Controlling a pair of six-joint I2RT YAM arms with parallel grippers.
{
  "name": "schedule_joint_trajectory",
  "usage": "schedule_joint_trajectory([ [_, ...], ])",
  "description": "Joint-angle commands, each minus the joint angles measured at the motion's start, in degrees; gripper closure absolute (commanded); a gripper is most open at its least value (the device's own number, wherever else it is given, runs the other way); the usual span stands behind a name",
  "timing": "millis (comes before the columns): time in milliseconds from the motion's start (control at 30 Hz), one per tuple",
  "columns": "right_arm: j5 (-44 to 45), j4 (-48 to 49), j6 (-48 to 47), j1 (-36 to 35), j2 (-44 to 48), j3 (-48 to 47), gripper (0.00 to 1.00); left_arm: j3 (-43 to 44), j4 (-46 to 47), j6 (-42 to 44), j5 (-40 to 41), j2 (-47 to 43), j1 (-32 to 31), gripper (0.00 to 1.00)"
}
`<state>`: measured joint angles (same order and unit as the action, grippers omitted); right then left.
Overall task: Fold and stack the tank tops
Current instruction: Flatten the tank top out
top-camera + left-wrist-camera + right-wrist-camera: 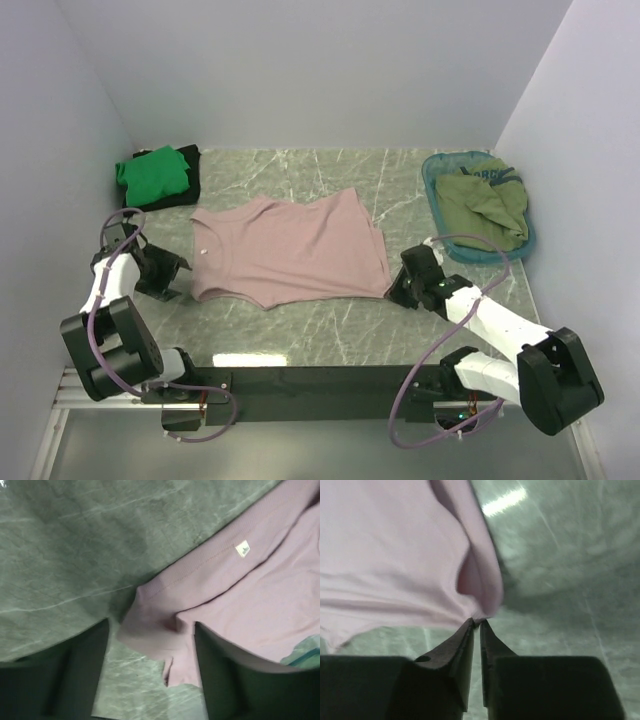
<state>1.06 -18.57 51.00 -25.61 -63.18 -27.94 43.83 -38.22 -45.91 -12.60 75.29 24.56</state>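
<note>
A dusty pink tank top (290,250) lies spread flat in the middle of the table. My left gripper (172,277) is open at its left edge. In the left wrist view the pink top (260,595) has a shoulder strap (155,635) lying between my open gripper (150,680) fingers. My right gripper (398,290) is at the top's near right corner. In the right wrist view it (479,625) is shut on the hem corner of the pink top (395,555). A folded bright green top (152,175) lies on a black top (192,172) at the far left. An olive top (485,205) lies in the basket.
The teal oval basket (432,180) stands at the far right by the right wall. The green marbled table (330,320) is walled on the left, back and right. The arm bases sit at the near edge.
</note>
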Motion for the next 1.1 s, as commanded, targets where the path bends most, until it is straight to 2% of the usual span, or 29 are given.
schedule_joint_trajectory([
  [0, -0.01, -0.15, 0.06, -1.55, 0.07, 2.11, 0.68, 0.20, 2.00, 2.75, -0.76, -5.65, -0.56, 0.23],
  [33, 0.34, -0.15, -0.03, -1.81, 0.51, 1.84, 0.63, 1.59, 1.92, 3.37, 0.63, -7.16, -1.61, 0.14],
  [100, 0.87, -0.76, -0.37, -3.22, 2.18, 0.70, 0.52, 2.92, 2.27, 3.98, 5.38, -12.23, -5.91, 0.09],
  [167, 1.92, -1.99, -0.64, -4.10, 3.49, -1.83, 0.50, 2.66, 3.49, 4.60, 6.36, -15.68, -10.90, 0.10],
  [200, 2.71, -3.48, -0.90, -5.06, 3.85, -2.89, 0.50, 2.23, 4.37, 4.51, 6.71, -18.05, -13.02, 0.14],
  [267, 4.91, -5.42, -1.43, -5.94, 5.08, -5.53, 0.49, 1.96, 4.20, 4.16, 8.02, -18.68, -21.27, 0.17],
  [333, 7.10, -6.21, -2.13, -6.47, 5.78, -7.03, 0.49, 0.91, 2.71, 1.71, 10.31, -18.25, -27.60, 0.25],
  [367, 8.42, -7.00, -3.18, -6.47, 5.61, -8.69, 0.49, 0.12, 2.97, 0.57, 11.27, -17.98, -33.81, 0.26],
  [433, 11.75, -7.36, -4.41, -6.39, 4.39, -10.80, 0.49, -2.08, 4.46, -2.77, 12.42, -17.55, -42.08, 0.31],
  [667, 12.57, -2.54, -8.20, -6.39, -4.40, -14.24, 0.50, -0.77, 7.45, -8.06, 21.12, -5.70, -60.65, 0.38],
  [767, 12.74, -1.74, -8.99, -6.39, -7.92, -14.95, 0.50, 1.69, 6.58, -7.88, 23.58, -0.60, -64.19, 0.42],
  [1067, 13.26, -1.39, -9.96, -6.39, -10.65, -13.72, 0.50, 3.54, 2.54, -13.15, 33.16, 6.45, -69.99, 0.41],
])
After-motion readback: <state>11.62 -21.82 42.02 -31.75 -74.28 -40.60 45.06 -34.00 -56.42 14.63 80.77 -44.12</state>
